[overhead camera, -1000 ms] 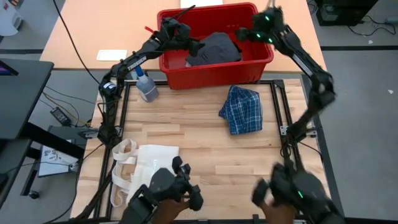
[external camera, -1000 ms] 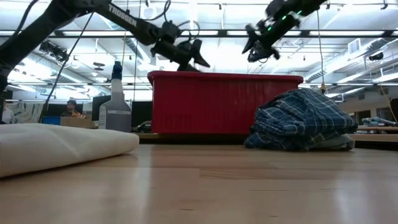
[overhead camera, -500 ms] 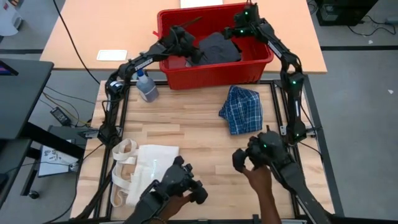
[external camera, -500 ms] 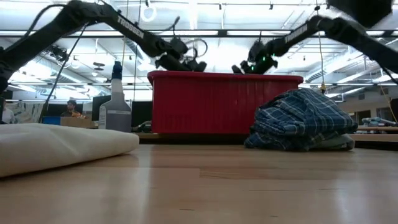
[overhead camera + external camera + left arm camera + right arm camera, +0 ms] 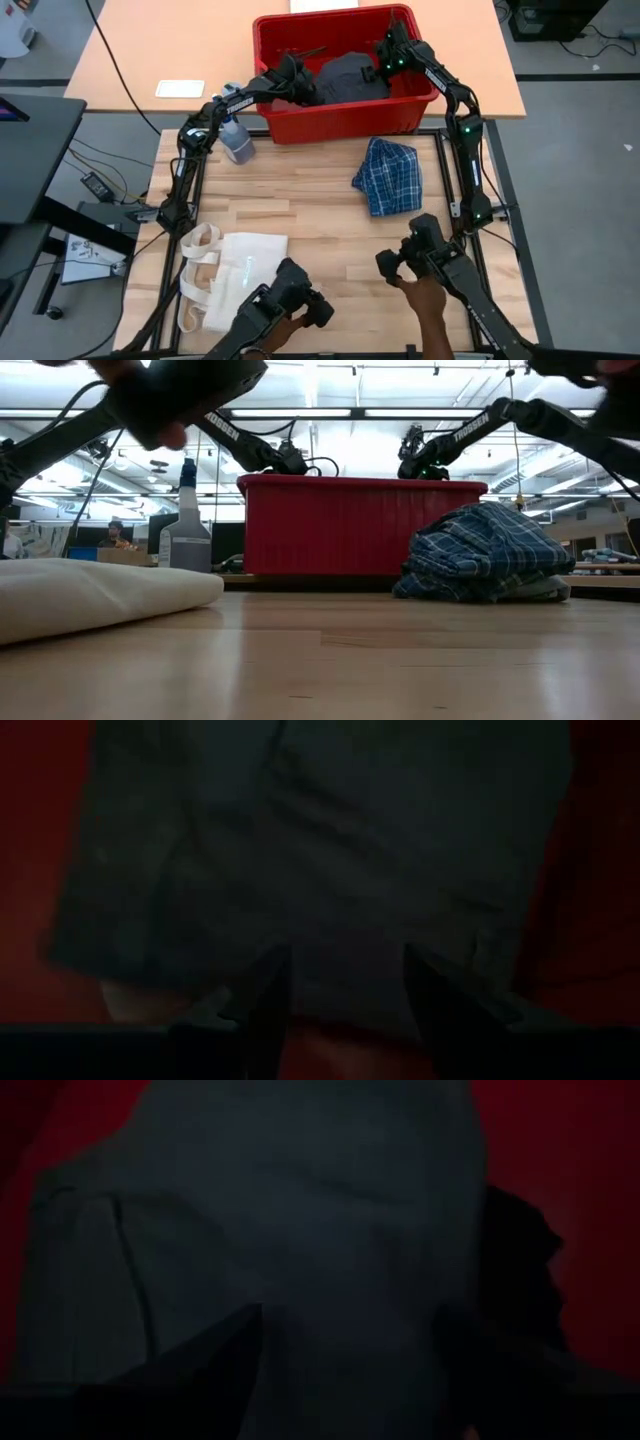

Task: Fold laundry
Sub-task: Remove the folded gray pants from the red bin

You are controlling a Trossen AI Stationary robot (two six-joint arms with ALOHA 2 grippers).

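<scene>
A dark charcoal garment (image 5: 345, 75) lies bunched in the red basket (image 5: 340, 122) at the table's far edge. My left gripper (image 5: 302, 88) reaches into the basket from the left, open, with its fingers (image 5: 262, 1005) at the garment's left edge (image 5: 340, 920). My right gripper (image 5: 383, 62) comes in from the right, also open, and its fingers (image 5: 205, 1360) straddle the garment's right part (image 5: 300, 1230). In the low view the basket wall (image 5: 340, 525) hides both grippers' fingers. A blue-and-white plaid garment (image 5: 388, 175) rests in a heap on the table, right of centre. My left gripper's fingertips are level with the dark garment's edge (image 5: 340, 1010), but I cannot tell whether they touch it. My right gripper's fingers stand either side of the cloth (image 5: 340, 1340), and whether they touch it I cannot tell either.
A spray bottle (image 5: 236, 140) stands just left of the basket. A cream tote bag (image 5: 235, 280) lies at the near left. A person's hands with hand-held controls (image 5: 425, 262) are at the near edge. Bare wood lies between the plaid heap and the tote.
Both grippers have come down from above the basket's rim into the basket and tipped downward toward the dark garment. My right gripper has travelled farther, from over the basket's far right corner in toward the garment. The garments have not moved.
</scene>
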